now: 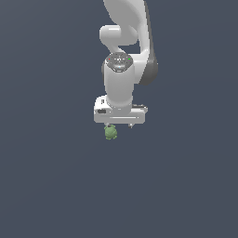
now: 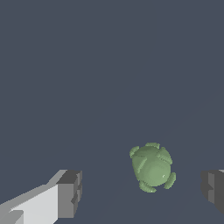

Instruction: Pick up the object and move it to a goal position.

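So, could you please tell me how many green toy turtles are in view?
1. The green toy turtle sits just below the gripper in the exterior view; the wrist view shows it between the open fingers, nearer the other one. None seem hidden.

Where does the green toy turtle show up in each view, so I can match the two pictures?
Exterior view: the green toy turtle sits just under the gripper, toward the exterior view's left end of its bar.
Wrist view: the green toy turtle lies between the two fingers, nearer one.
Shared landmark: the gripper.
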Robot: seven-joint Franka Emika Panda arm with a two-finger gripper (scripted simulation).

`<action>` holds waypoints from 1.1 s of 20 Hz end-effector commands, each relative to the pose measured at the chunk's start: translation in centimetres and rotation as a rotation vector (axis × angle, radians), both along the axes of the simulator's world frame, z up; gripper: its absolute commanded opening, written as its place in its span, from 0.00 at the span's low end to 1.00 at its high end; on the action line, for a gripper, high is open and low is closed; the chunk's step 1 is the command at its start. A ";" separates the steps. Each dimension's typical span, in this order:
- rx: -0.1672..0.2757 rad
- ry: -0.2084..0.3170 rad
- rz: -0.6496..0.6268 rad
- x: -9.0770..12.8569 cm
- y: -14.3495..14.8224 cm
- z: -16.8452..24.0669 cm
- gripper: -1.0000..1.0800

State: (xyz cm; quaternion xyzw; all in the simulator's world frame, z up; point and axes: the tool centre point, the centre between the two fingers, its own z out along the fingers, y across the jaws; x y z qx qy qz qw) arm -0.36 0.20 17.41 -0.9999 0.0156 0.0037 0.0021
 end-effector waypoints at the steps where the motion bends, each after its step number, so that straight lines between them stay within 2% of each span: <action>1: 0.000 0.000 0.000 0.0 0.0 0.0 0.96; 11: -0.008 -0.040 0.039 1.1 -0.4 1.6 0.96; 22: -0.008 -0.032 0.083 0.0 -1.4 -0.6 0.96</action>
